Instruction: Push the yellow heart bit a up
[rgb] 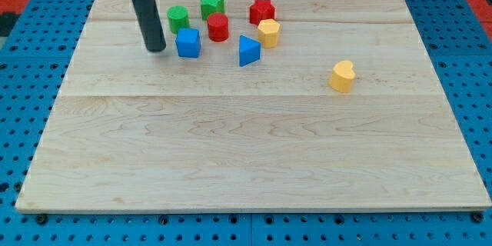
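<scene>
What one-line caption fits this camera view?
My tip rests left of the blue cube, far from the lone yellow heart at the wooden board's right.

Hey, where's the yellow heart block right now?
The yellow heart block sits alone on the wooden board's right side in the camera view, lower right of the yellow hexagon block.

Pale wood board (246, 146) is laid on blue perforated surface (31, 46); red patches are seen at the top corners.
</scene>
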